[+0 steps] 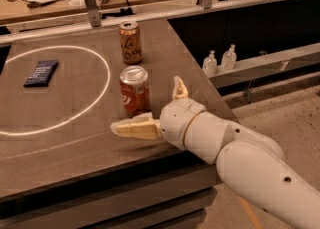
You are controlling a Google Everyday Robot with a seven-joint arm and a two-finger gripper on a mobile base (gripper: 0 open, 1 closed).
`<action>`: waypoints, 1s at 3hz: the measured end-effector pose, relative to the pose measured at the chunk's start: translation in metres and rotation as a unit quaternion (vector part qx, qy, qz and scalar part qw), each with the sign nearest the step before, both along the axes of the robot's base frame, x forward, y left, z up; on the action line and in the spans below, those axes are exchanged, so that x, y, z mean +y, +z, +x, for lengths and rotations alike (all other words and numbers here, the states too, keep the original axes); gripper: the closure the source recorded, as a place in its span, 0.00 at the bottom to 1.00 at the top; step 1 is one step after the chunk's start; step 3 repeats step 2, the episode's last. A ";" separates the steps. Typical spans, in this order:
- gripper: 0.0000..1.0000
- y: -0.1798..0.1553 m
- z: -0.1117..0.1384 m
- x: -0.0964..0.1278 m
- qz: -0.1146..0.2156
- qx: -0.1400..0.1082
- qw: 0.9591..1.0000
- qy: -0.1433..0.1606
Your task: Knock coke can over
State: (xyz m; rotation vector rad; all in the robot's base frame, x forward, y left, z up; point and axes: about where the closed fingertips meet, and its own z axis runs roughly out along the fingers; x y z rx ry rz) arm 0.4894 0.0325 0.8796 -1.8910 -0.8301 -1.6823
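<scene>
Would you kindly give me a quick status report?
Open gripper low beside coke can. It stands upright, not gripped. Behind it, tan can, apart.

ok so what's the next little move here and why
Probably swing the gripper sideways into the coke can: it stands upright on the table, close beside the open fingers, so a short push should tip it.

Dark table [75, 148]: coke can [134, 92], tan can [130, 43], blue packet [41, 73] (gripper [145, 104] just beside coke can)
</scene>
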 end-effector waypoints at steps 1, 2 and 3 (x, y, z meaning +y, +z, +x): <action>0.00 0.000 -0.023 -0.025 -0.025 0.014 0.999 -0.023; 0.00 -0.001 -0.029 -0.049 -0.031 0.019 0.998 -0.047; 0.00 -0.001 -0.029 -0.049 -0.031 0.019 0.998 -0.047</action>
